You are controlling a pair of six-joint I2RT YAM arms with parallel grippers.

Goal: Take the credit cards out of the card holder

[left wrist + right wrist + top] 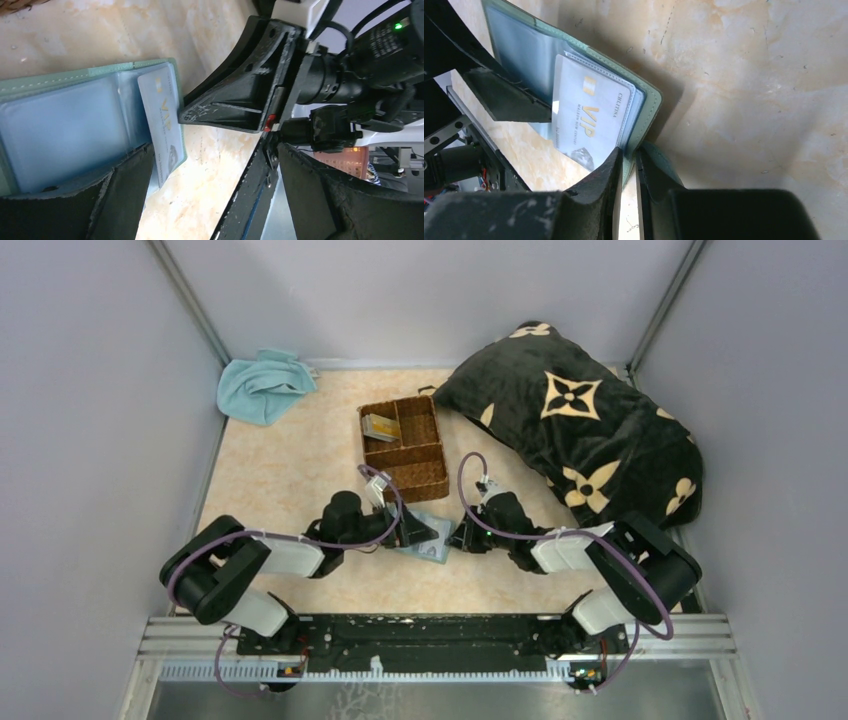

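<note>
A light-blue towel [262, 385] lies crumpled in the far left corner of the marbled bench [280, 480]. Toward the middle, the left tool [410, 528] stands with its jaws spread wide, gripping nothing. One of its fingers [115, 200] hangs over the pale blue inner pocket of the card holder [65, 125]. Just beyond the arms sits a three-part wicker basket [403, 445], with a small stack of credit cards [380, 427] lying in its far-left compartment.

The grey-green card holder lies open on the bench between the two tools, near the basket's front edge. A pale VIP card [586, 120] juts partway out of its right-hand pocket.

The right tool [628, 155] meets the holder from the other side, its jaws drawn to a narrow slit at the holder's edge beside the card's lower corner. They pinch the green cover.

At far right, a black pillow [580, 420] with cream flower shapes rests against the wall, well apart from the holder.
</note>
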